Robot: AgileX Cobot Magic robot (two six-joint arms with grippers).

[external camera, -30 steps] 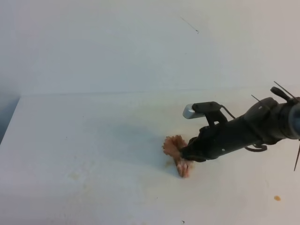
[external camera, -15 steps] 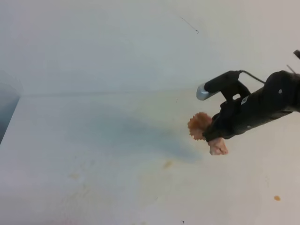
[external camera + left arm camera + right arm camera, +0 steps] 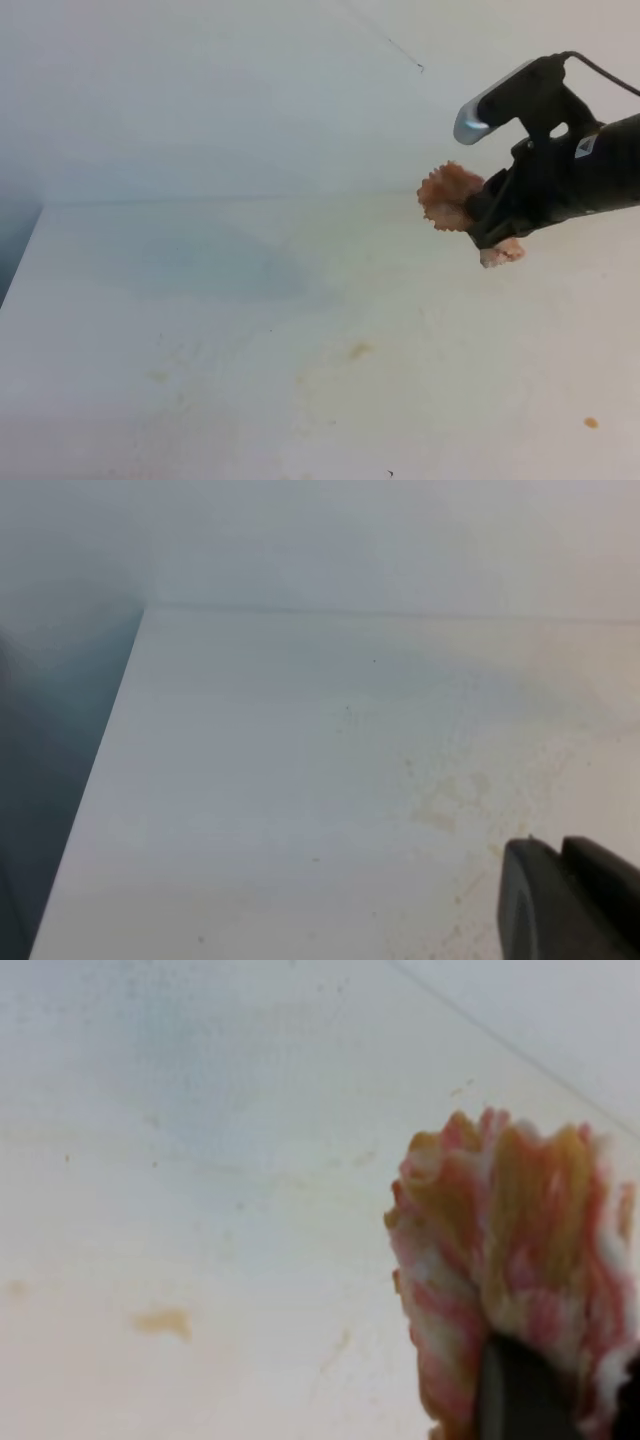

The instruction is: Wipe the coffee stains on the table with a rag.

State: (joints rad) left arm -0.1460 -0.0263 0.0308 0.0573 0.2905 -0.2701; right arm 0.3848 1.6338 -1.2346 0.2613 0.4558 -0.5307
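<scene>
Lifting clear: right gripper point(image 3: 487, 222) has carried the rag point(image 3: 450, 197) up off the table point(image 3: 200, 300), jaws clamped on it. Faint coffee stains point(image 3: 357, 351) remain, so wiping looks unfinished. Left gripper point(image 3: 572, 900): can't tell jaw state.

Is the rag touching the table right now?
Apart. In the exterior high view the rag hangs from the right gripper up in front of the wall, well above the table.

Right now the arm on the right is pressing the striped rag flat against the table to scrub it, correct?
Not quite. The right gripper holds the rag, but lifted clear above the table, not pressed against it, as the exterior high view shows. A small coffee stain remains below.
</scene>
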